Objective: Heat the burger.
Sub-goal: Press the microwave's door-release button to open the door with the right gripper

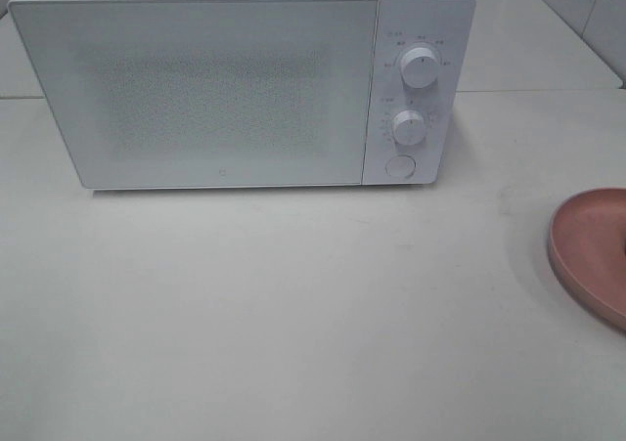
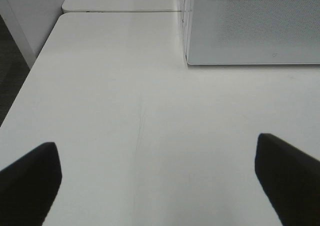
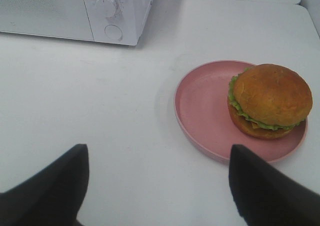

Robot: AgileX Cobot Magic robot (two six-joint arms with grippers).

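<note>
I'm holding the left end effector [image 2: 157, 153] wide open and empty over the table [image 1: 293, 314], beside the closed microwave [image 1: 215, 89]. The right end effector [image 3: 157, 156] is hovering open and empty, facing the burger [image 3: 270, 100] on its pink plate [image 3: 200, 110]. Nothing's started; I'm judging the microwave needs opening first.

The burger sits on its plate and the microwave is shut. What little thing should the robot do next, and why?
Probably press the round button to open the microwave door. The door is shut, the burger sits on the pink plate, and the left gripper and right gripper are open and empty.
</note>
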